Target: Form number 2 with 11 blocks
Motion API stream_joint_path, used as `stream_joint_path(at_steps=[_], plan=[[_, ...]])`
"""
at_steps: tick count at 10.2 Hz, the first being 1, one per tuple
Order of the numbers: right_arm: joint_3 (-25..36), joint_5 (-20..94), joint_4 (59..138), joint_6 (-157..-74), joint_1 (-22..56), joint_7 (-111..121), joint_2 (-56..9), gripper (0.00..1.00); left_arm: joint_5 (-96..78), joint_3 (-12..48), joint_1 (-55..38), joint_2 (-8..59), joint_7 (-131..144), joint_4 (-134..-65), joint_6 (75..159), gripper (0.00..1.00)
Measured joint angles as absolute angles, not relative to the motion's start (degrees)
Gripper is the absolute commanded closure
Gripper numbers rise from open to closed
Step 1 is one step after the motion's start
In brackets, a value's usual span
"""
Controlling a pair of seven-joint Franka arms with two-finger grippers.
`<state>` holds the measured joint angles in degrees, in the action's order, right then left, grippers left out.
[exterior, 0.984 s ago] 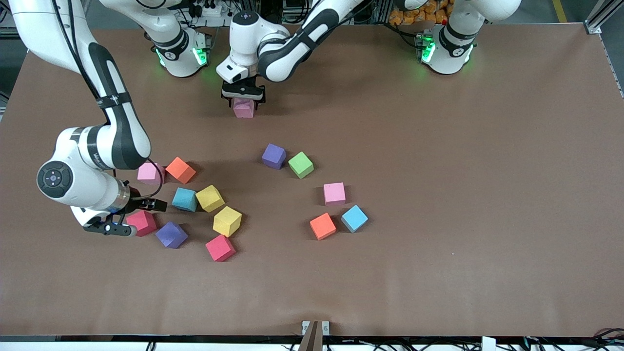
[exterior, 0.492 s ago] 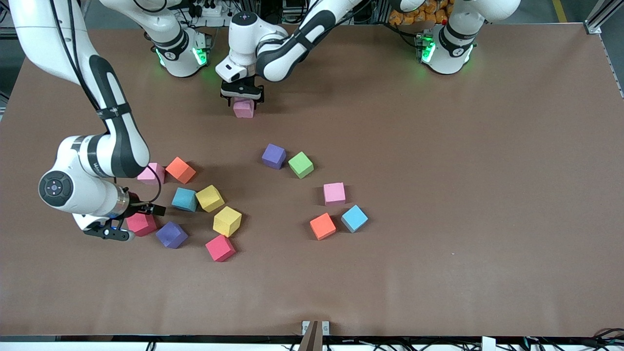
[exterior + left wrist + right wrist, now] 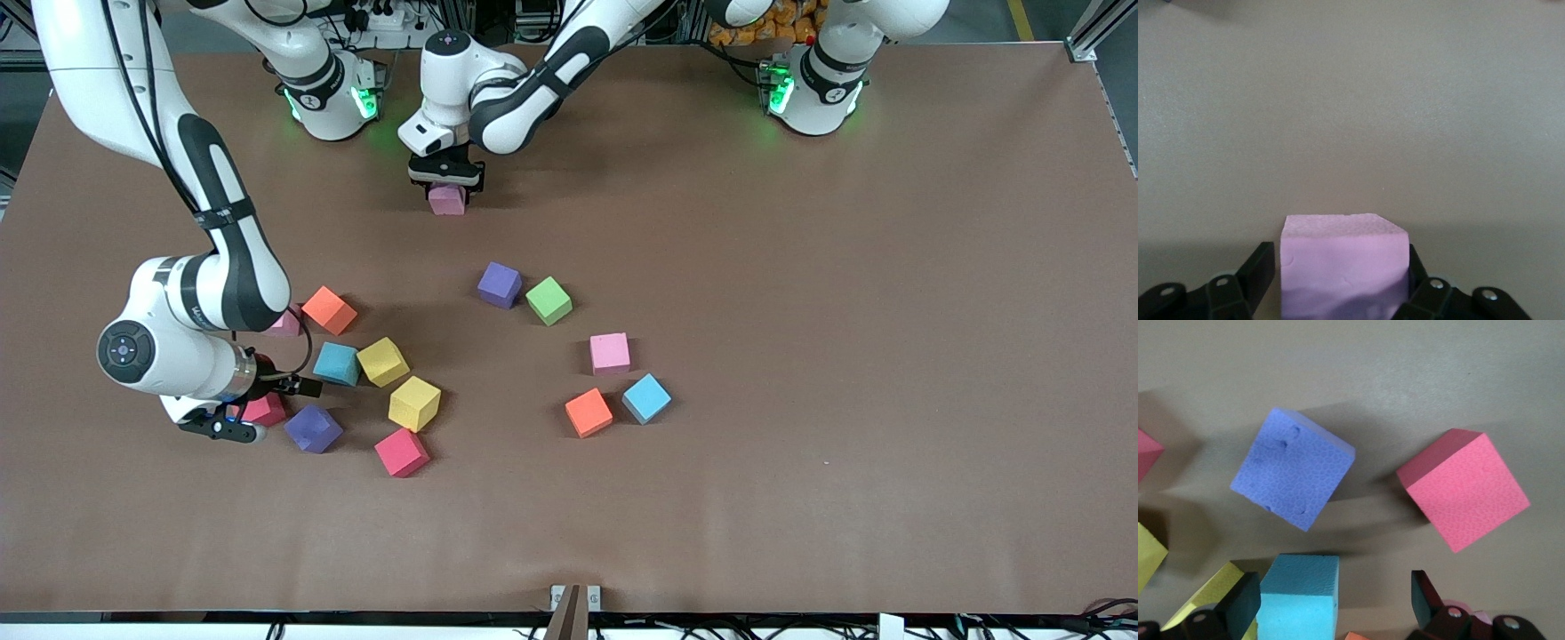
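Observation:
My left gripper (image 3: 446, 184) is down around a pink block (image 3: 446, 203) (image 3: 1345, 267) on the table near the robots' bases. Its fingers (image 3: 1258, 270) stand open, close to two sides of that block. My right gripper (image 3: 286, 388) (image 3: 1335, 603) is open over a cluster of blocks. In the right wrist view a light blue block (image 3: 336, 363) (image 3: 1300, 597) lies between its fingers, against one of them. Loose blocks lie scattered: purple (image 3: 499, 284), green (image 3: 548, 300), pink (image 3: 610, 353), orange (image 3: 589, 412), yellow (image 3: 414, 403). No number 2 is in view.
Two red cubes (image 3: 402, 452) (image 3: 265, 410) lie in the cluster beside a purple block (image 3: 313, 428) (image 3: 1291, 477). The right arm (image 3: 213, 267) hangs beside an orange block (image 3: 329, 309) and hides most of a pink block (image 3: 286, 324).
The left gripper came down round the pink block and its fingers drew closer to it. The right arm came lower, over the red cube and pink block.

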<state>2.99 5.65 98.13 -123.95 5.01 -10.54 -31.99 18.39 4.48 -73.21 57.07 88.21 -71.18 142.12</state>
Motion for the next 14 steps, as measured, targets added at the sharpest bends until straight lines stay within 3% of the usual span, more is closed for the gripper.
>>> stream_joint_path(at_steps=[3,8,10,14], plan=[[3.02,5.65,98.13,-125.36,4.75,-10.41,-33.08,0.0,18.39,4.42,-73.42,57.18,88.21,-71.11,142.12,0.2],[3.11,5.65,98.12,-125.52,4.61,-10.42,-33.36,0.0,18.4,4.36,-73.49,57.49,88.21,-71.11,142.1,0.43],[3.11,5.65,98.12,-125.53,4.6,-10.45,-33.37,0.0,18.4,4.33,-73.53,57.49,88.21,-71.1,142.09,0.58],[2.86,5.75,98.12,-125.53,5.16,-10.87,-33.37,0.0,18.4,4.32,-73.55,57.49,88.21,-70.9,142.09,0.58]])
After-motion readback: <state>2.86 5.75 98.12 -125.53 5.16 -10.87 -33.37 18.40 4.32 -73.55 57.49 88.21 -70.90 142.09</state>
